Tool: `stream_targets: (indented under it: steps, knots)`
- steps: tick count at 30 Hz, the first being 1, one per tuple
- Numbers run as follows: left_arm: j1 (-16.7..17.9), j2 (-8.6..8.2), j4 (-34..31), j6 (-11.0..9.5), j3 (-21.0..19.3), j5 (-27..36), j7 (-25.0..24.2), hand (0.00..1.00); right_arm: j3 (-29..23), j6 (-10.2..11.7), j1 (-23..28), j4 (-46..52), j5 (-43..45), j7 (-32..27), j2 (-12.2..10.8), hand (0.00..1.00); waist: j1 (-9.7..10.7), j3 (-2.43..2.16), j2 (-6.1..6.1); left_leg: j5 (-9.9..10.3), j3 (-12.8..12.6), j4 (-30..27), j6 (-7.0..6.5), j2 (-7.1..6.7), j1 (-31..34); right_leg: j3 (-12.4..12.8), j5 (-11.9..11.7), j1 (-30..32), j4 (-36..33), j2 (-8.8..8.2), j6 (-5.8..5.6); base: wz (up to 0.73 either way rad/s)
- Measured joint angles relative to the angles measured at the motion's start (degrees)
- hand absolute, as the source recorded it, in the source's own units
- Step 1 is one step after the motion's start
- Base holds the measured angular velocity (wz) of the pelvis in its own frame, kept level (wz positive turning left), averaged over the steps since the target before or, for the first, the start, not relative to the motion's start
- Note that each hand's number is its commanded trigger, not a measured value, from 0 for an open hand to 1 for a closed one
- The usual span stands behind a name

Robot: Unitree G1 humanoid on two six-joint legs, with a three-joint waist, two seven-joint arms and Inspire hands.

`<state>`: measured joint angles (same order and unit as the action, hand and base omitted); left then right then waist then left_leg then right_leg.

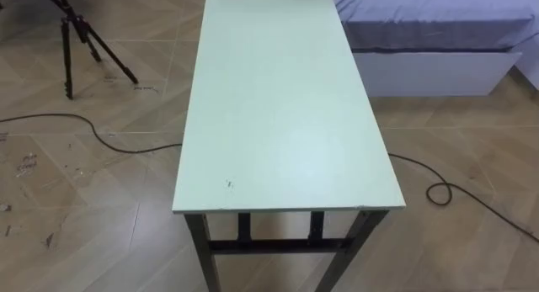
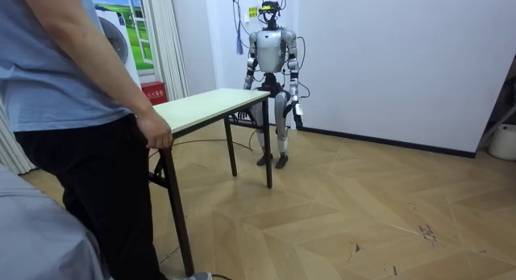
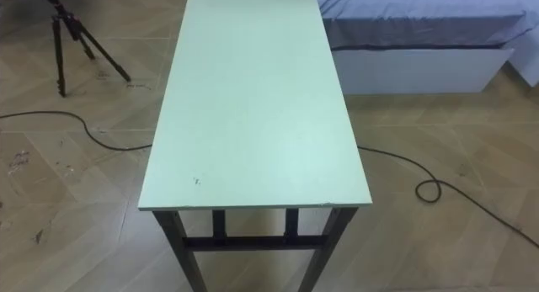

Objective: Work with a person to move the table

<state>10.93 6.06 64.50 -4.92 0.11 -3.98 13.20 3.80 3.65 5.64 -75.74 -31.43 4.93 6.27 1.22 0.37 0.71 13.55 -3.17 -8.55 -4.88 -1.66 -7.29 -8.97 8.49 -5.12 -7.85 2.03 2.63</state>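
The tabletop [image 1: 286, 107] is laid lengthwise straight ahead, its near short edge just before the robot and a person's hand [image 2: 158, 135] set on its far end. The left robot hand [image 2: 299, 110] is hung low, apart from that edge; its state cannot be told.

The robot is silver-grey with dark joints and, seemingly, a black head unit.

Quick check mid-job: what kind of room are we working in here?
Most likely a bedroom, perhaps staged for recording: a bed with a lilac sheet sits beside the far end of the table, on a herringbone wood floor, with a tripod standing nearby.
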Motion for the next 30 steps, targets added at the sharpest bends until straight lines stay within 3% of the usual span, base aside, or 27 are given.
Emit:
stream_targets:
  steps: [7,10,16,23,30]
  knots:
    - [0.0,0.08,0.0,0.0,0.0,0.2,-0.3,0.0,0.0,0.0,0.0,-0.1,0.0,0.2,0.0,0.0,-0.1,0.0,0.03,0.0,0.0,0.0,0.0,0.0,0.0,-0.2,0.0,0.0,0.0,-0.05,0.0,0.0]
    - [0.1,0.18,0.0,0.1,0.0,4.0,-1.5,0.0,0.0,-0.1,-0.1,0.1,-0.1,1.2,0.0,0.0,-0.2,0.01,0.1,0.0,0.0,0.0,0.0,0.0,0.0,-0.2,0.0,0.1,0.0,-0.05,0.0,0.0]
    - [-0.2,0.28,1.5,1.5,-0.5,15.2,-5.5,0.0,0.1,-2.0,-0.3,-0.4,-2.6,3.3,0.2,0.0,-1.6,0.0,-0.08,0.0,-0.6,0.1,0.0,0.06,-0.1,0.5,0.0,0.3,0.0,0.06,0.0,-0.05]
    - [-0.1,0.45,2.5,3.1,-1.1,26.3,-12.1,0.0,-0.1,-2.3,0.0,0.0,-4.7,9.1,0.5,0.0,-1.4,0.04,-1.0,0.0,0.2,-0.1,-0.05,-0.02,0.2,-0.2,0.0,0.3,-0.1,-0.08,0.0,0.04]
    - [-0.1,0.27,-1.0,4.5,-0.5,37.9,-16.7,0.0,-0.3,-3.3,0.6,3.7,-10.3,13.6,1.5,0.0,-1.3,-0.09,-1.54,0.0,0.4,-0.4,-0.04,-0.01,0.9,-0.8,0.0,0.6,-0.1,-0.19,0.0,0.03]
